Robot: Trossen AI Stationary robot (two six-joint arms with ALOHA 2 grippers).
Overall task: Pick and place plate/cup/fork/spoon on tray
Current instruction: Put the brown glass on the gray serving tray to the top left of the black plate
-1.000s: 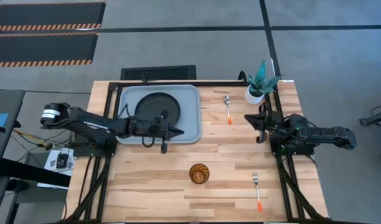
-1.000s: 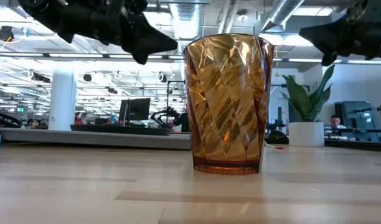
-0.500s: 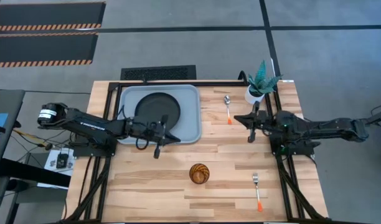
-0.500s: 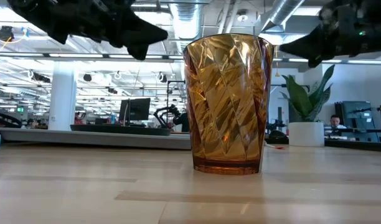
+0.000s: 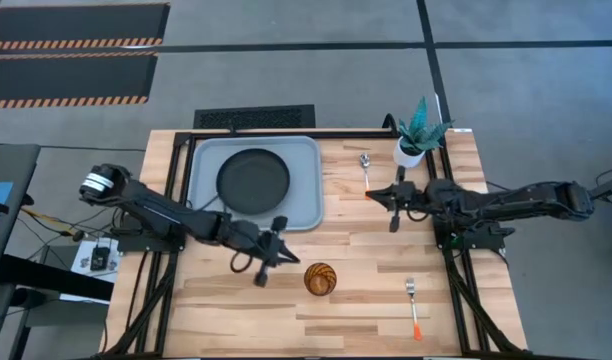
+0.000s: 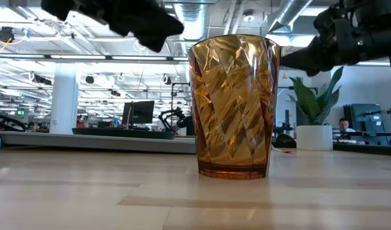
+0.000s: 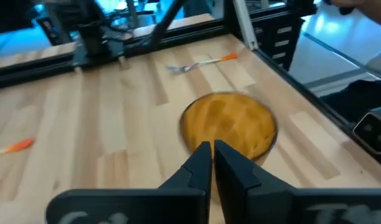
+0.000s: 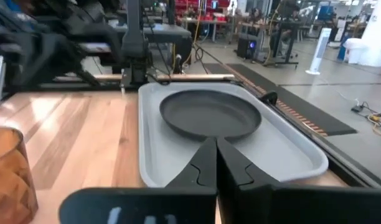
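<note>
- Currently, the plate (image 5: 253, 179) lies flat inside the tray (image 5: 306, 215), which sits at the far left part of the table (image 5: 366, 300).
- The cup (image 5: 320, 279) stands upright on the bare wood near the front middle of the table, well apart from the tray.
- The spoon (image 5: 366, 172) lies on the table just right of the tray, bowl toward the far edge, orange handle end toward the front.
- The fork (image 5: 413, 306) lies near the front right corner, tines toward the far edge, orange handle toward the front.
- A white plant pot (image 5: 409, 152) with a green plant stands at the far right corner, beyond the spoon.
- The left gripper (image 5: 269, 262) hangs above the wood just left of the cup, between the tray's front edge and the cup. In the left wrist view its fingers (image 7: 235, 168) are pressed together with nothing between them, and the cup (image 7: 228, 124) shows directly ahead of the tips.
- The right gripper (image 5: 392, 200) hangs above the table close to the spoon's handle end, pointing toward the tray. In the right wrist view its fingers (image 8: 233, 163) are pressed together and hold nothing; the tray (image 8: 284, 152) with the plate (image 8: 210, 114) lies ahead.
- In the low view the cup (image 6: 234, 105) fills the middle, with both arms overhead.
</note>
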